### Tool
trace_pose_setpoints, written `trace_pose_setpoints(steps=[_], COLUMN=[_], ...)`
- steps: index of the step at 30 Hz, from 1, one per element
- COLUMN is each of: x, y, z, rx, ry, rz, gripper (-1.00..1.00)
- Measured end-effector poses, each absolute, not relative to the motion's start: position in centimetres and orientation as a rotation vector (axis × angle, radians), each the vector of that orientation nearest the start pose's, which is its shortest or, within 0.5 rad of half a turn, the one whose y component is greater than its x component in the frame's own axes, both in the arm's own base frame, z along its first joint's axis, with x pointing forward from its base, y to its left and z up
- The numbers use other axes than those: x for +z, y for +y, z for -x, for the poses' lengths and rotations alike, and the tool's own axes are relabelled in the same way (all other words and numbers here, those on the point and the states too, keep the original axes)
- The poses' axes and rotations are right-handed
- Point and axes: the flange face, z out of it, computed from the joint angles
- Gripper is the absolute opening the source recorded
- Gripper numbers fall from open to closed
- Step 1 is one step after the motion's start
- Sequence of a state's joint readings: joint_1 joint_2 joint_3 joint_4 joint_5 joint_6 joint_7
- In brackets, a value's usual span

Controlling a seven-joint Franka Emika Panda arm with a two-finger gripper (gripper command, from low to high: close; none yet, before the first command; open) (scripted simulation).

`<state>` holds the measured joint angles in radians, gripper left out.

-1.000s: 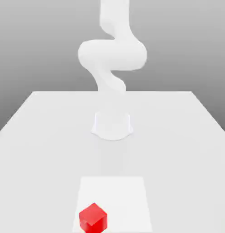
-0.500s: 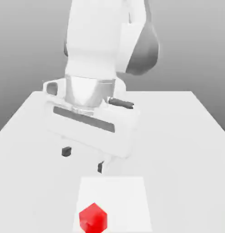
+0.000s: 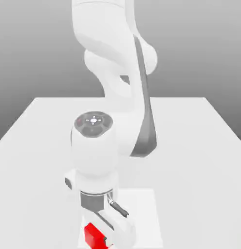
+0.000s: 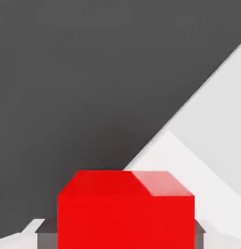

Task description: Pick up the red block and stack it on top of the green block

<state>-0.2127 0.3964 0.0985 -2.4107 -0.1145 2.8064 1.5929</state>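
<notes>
Claw [image 3: 106,238] sits low over the red block [image 3: 93,236], which rests on the pale mat [image 3: 146,214] of the surface [image 3: 200,146] — placed for a pick. Grey fingers [image 4: 44,237] flank the block's sides, but I cannot tell whether they grip yet.

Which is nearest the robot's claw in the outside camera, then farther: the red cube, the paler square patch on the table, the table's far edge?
From the gripper:
1. red block, right at it.
2. pale square patch, beneath, toward the exterior view's right.
3. table's far edge, behind the arm.
</notes>
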Motion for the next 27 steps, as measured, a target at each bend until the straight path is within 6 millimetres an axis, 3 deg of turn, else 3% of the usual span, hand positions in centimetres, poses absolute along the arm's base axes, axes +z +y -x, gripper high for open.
trace_pose_setpoints(steps=[2,7,13,16,20,22,23,24,27], x=[15.0,20.4,21.1,21.8,23.2,21.5,19.9,18.8,18.8], y=[-4.7,-4.0,10.6,18.1,28.2,32.6,33.6,34.0,34.0], z=[-48.8,-49.0,-51.6,-51.5,-49.9,-49.0,-48.7,-48.5,-48.5], rx=[-0.002,0.002,0.033,0.03,0.014,0.005,0.003,0.002,0.002], ry=[2.26,2.249,2.033,1.924,1.779,1.718,1.704,1.697,1.697], rz=[2.179,2.194,2.428,2.516,2.601,2.631,2.638,2.642,2.642], gripper=[-1.0,-1.0,-1.0,-1.0,-1.0,-1.0,-1.0,1.0,1.0])
